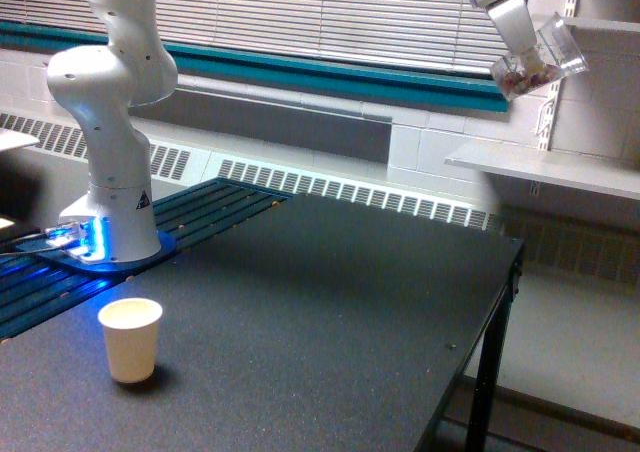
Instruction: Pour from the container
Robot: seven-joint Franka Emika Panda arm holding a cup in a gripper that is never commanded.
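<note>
The container [540, 60] is a clear plastic cup held high at the exterior view's upper right, tilted with its mouth up and to the right. Small pinkish-brown pieces lie in its lower end. My gripper [520, 27] is shut on the container from above. A cream-white paper cup [131, 339] stands upright on the dark table [330, 312] near the front left, far below and to the left of the container.
The arm's white base [110, 172] stands at the table's left on a blue-lit mount. A white shelf [545, 167] juts out at the right beneath the container. Window blinds and a radiator grille run along the back wall.
</note>
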